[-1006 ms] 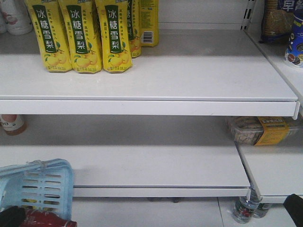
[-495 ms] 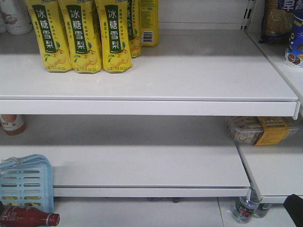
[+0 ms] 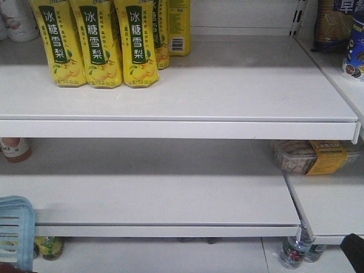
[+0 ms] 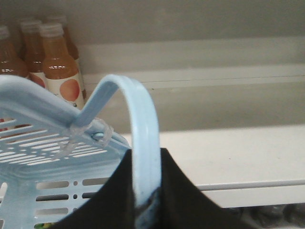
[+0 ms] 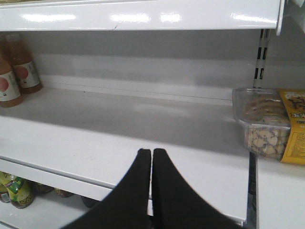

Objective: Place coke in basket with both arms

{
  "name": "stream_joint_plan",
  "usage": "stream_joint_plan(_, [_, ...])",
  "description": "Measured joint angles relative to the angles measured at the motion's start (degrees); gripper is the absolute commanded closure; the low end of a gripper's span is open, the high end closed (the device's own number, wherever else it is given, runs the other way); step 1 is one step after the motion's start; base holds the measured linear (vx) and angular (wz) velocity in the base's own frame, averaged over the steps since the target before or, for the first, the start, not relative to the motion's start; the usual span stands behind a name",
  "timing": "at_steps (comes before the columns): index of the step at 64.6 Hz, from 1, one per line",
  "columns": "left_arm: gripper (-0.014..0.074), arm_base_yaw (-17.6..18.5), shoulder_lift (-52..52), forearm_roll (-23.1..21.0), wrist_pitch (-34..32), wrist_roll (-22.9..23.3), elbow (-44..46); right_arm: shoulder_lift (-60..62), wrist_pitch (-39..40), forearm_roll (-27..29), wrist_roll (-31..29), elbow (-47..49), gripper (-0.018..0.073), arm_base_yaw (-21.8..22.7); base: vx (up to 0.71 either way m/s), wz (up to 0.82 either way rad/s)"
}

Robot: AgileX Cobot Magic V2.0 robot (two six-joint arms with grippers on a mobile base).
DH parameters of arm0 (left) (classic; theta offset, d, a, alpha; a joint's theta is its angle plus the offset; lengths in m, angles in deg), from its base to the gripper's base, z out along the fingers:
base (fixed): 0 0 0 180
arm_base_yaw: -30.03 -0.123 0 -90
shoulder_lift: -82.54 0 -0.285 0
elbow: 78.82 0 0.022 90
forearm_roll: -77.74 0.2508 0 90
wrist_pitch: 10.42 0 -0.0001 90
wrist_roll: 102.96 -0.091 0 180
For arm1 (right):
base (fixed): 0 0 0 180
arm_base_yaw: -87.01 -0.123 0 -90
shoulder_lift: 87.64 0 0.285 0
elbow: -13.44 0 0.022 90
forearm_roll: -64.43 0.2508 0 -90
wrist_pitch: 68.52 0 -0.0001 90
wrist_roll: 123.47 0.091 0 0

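Note:
Only a corner of the light blue basket (image 3: 14,230) shows at the bottom left of the front view. In the left wrist view its slotted wall (image 4: 43,157) fills the lower left. My left gripper (image 4: 146,150) is shut on the basket's thin blue handle (image 4: 138,109), which arches up between the black fingers. My right gripper (image 5: 151,151) is shut on nothing, in front of the middle shelf (image 5: 119,138). A black part of that arm (image 3: 354,250) shows at the bottom right corner. The coke is out of view, apart perhaps from a dark red sliver (image 3: 8,268) under the basket.
Yellow pear-drink cartons (image 3: 96,45) stand on the upper shelf. Orange drink bottles (image 4: 59,67) (image 5: 9,81) stand at the left of the middle shelf, and a clear snack box (image 5: 267,119) (image 3: 310,156) sits at its right. Small bottles (image 3: 294,253) (image 3: 50,247) stand on the lowest level.
The basket has slid left and down until only a corner is left in the front view. The red bottle seen lying under it half a second ago has gone out of frame.

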Motion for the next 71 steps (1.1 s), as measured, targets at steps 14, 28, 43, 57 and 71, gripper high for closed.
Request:
stream_joint_plan(14, [0.0603,-3.04,2.67,1.68,2.05,0.0,0.0,0.0,-0.06,0.0,0.0,0.0,0.0568,0.0,0.0,0.0])
stream_joint_plan(28, [0.0603,-3.26,2.74,2.2,3.23,0.0,0.0,0.0,-0.06,-0.01,0.0,0.0,0.0568,0.0,0.0,0.0])
stream_joint_plan(43, [0.0603,-3.26,2.74,2.2,3.43,0.0,0.0,0.0,-0.06,-0.01,0.0,0.0,0.0568,0.0,0.0,0.0])
stream_joint_plan(57, [0.0603,-3.26,2.74,2.2,3.38,0.0,0.0,0.0,-0.06,-0.01,0.0,0.0,0.0568,0.0,0.0,0.0])
stream_joint_plan(71, [0.0603,-3.26,2.74,2.22,3.38,-0.05,0.0,0.0,-0.06,-0.01,0.0,0.0,0.0568,0.0,0.0,0.0])
